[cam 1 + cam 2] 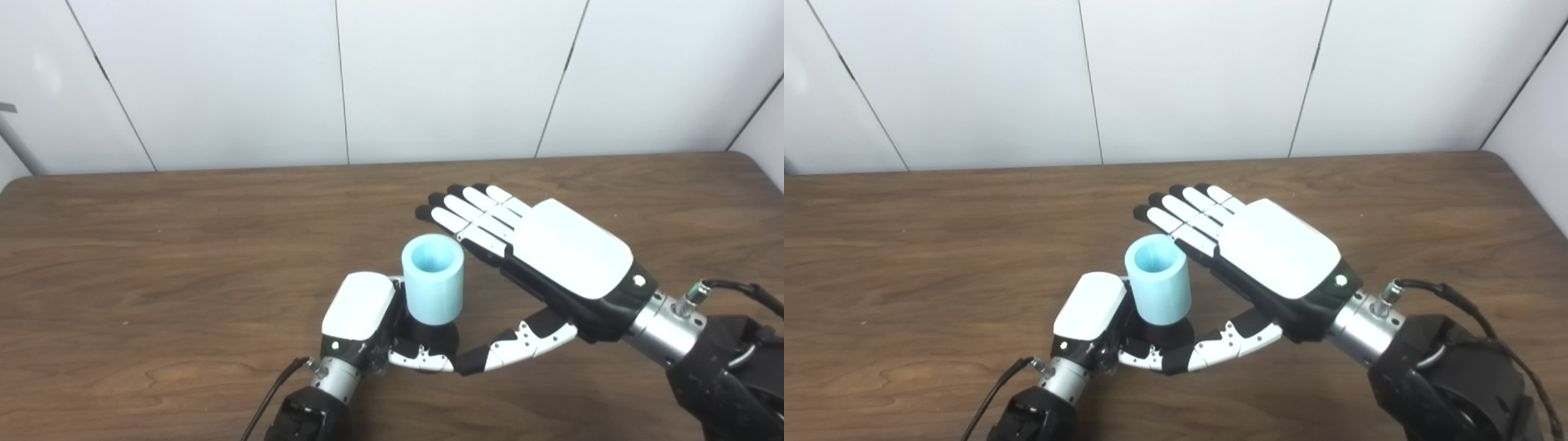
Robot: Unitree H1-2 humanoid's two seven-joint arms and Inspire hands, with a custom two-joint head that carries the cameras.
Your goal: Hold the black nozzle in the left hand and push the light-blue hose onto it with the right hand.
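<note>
The light-blue hose [433, 278], a short open-topped tube, stands upright on the black nozzle [436, 335], whose dark base shows just below it. My left hand [361, 318] is shut on the black nozzle near the table's front. My right hand [539, 251] is open, fingers stretched flat just right of and behind the hose top, thumb [520, 346] reaching under toward the nozzle. It does not grip the hose. The same scene shows in the right eye view, with the hose [1159, 288], left hand [1088, 318] and right hand [1255, 245].
The brown wooden table [153, 257] runs across the view, its far edge against a white panelled wall [245, 73]. A cable [269, 392] trails from my left wrist.
</note>
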